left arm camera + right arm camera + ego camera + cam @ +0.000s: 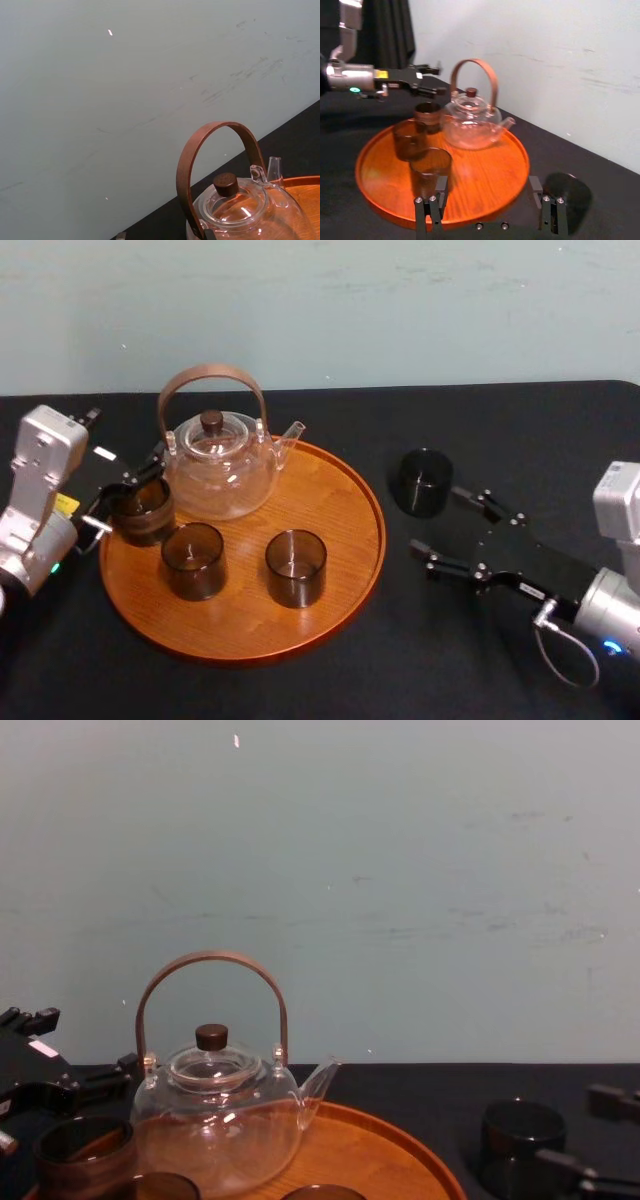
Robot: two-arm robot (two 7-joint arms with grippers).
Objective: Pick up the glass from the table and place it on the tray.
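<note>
Head view: the dark glass (pixel 424 482) stands upright on the black table (pixel 520 430), just right of the tray (pixel 340 540) and off its rim. The right claw (pixel 457 532) lies near and right of it, fingers spread wide and holding nothing, the far fingertip close beside the glass. On the tray stand a clear teapot (pixel 220 465) and three tumblers (pixel 296 567). The left claw (pixel 130 490) hovers at the tray's left edge with fingers apart, behind the leftmost tumbler (pixel 140 512).
</note>
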